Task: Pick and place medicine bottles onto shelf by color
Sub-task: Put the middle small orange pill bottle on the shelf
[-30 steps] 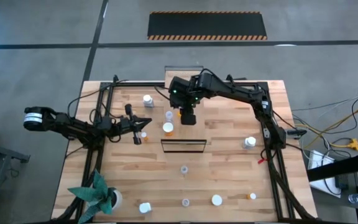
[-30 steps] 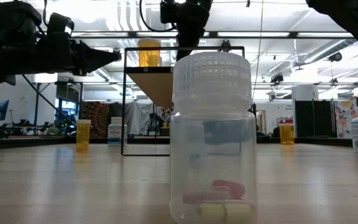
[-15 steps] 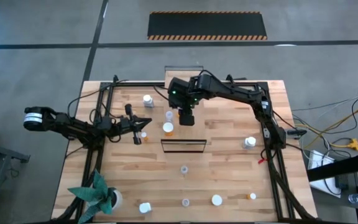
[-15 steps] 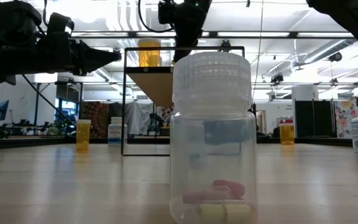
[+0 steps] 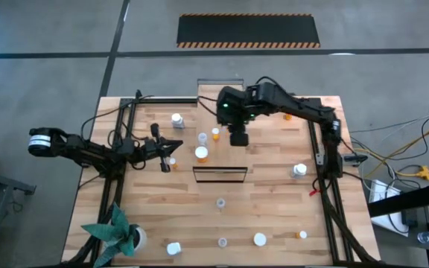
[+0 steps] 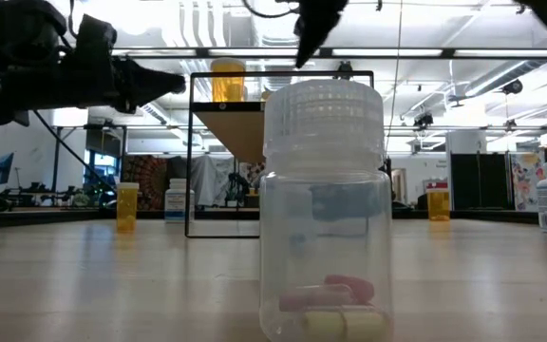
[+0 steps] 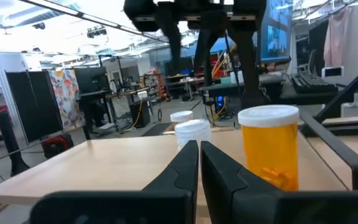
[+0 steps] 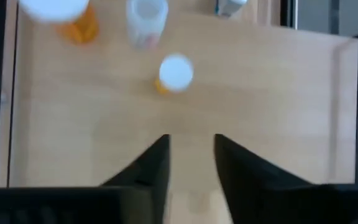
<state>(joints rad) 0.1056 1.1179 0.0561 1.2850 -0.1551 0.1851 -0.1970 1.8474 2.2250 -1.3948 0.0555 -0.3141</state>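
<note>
R claw [image 5: 238,138] hangs over the far part of the worktop [image 5: 274,201], fingers [image 8: 156,163] spread w/ a gap, nothing between them. A small orange bottle [image 5: 215,133] w/ white cap stands on the wood just beside it, on its left; the R wrist view looks down on that same cap.

L claw [image 5: 176,145] hangs over the left-centre of the worktop, tips pressed together, holding nothing.

Shelf [image 5: 219,169] stands mid-worktop, seen from above. A bigger orange bottle [image 5: 201,154] sits near its left end; low view shows it up on the shelf board. A clear bottle [image 5: 202,138] stands between that one and the small orange one.

Other bottles are scattered: white one [image 5: 176,119] at far left, white one [image 5: 299,170] at right, clear one [image 5: 220,202] in front of the shelf, several along the near edge. Potted plant [image 5: 118,232] sits at the near-left corner.
</note>
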